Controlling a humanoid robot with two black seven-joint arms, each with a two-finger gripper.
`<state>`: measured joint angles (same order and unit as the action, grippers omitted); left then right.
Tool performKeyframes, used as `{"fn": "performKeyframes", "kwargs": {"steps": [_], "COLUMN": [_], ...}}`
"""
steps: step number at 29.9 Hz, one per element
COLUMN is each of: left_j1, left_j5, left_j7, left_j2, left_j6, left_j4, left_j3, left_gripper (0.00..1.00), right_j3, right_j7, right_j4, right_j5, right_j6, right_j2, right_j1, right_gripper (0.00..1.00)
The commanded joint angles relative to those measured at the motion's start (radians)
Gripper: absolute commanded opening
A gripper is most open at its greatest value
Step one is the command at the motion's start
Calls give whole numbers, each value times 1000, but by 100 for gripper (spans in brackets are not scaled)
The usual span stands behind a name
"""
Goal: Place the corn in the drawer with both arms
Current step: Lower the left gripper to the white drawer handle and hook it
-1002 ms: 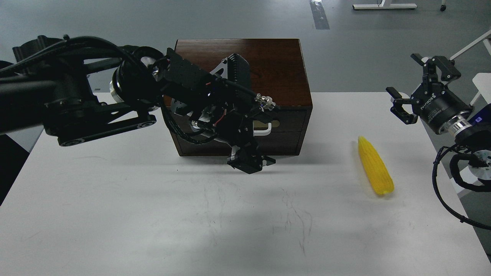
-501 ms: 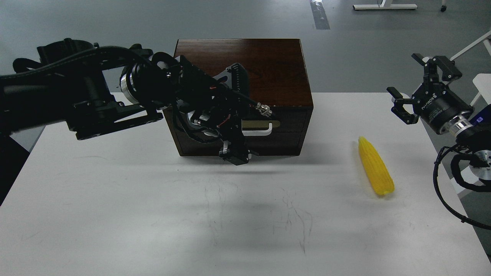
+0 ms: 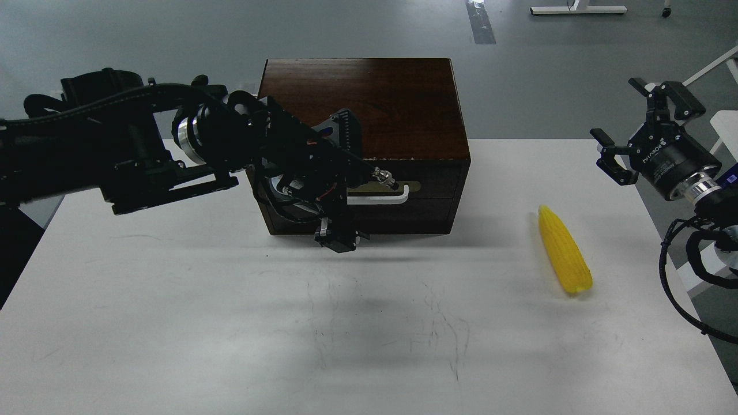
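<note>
Corn lies on the white bench at our right side, its pointed tip toward the far edge and its blunt end toward us. It rests free — nothing touches it. It sits well apart from the dark wooden box, which stands at the far middle of the bench.

The drawer in the box front appears fully closed: its front lies flush with the box face, and the white bar handle runs across it under the brass-coloured plate. We judge that the corn cannot go in until this drawer is pulled out, which explains the division of work between the arms.

Our left hand hangs in front of the box, just beside the left end of the handle and well above the bench. It is seen end-on and dark, so we cannot tell whether its fingers are parted or together. We cannot tell whether it touches the handle. Its placement suits a pull on the handle.

Our right hand is held up at the right edge of the bench, beyond the corn and clear of it. Its fingers are spread wide and grip nothing — a ready posture for descending on the cob.

Neither stage of the task is complete.
</note>
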<state>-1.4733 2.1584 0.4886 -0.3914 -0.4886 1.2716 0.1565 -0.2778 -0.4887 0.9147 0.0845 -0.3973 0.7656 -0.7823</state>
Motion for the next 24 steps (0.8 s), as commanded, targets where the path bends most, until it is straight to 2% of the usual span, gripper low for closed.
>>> {"fn": "performKeyframes", "kwargs": {"steps": [1, 24], "left_j1": [8, 13], "left_j5": [3, 3], "left_j7": [0, 0], "left_j2": [3, 23], "left_j6": [0, 0], "left_j4": [0, -31], "left_j3": [1, 32], "left_gripper": [98, 98], "right_j3": [0, -3], "right_j7": [0, 0], "right_j4": [6, 7], "right_j5": [0, 0], "right_j6": [2, 2], "right_j2": [9, 9], "right_j1": [1, 6], "right_gripper": [100, 100]}}
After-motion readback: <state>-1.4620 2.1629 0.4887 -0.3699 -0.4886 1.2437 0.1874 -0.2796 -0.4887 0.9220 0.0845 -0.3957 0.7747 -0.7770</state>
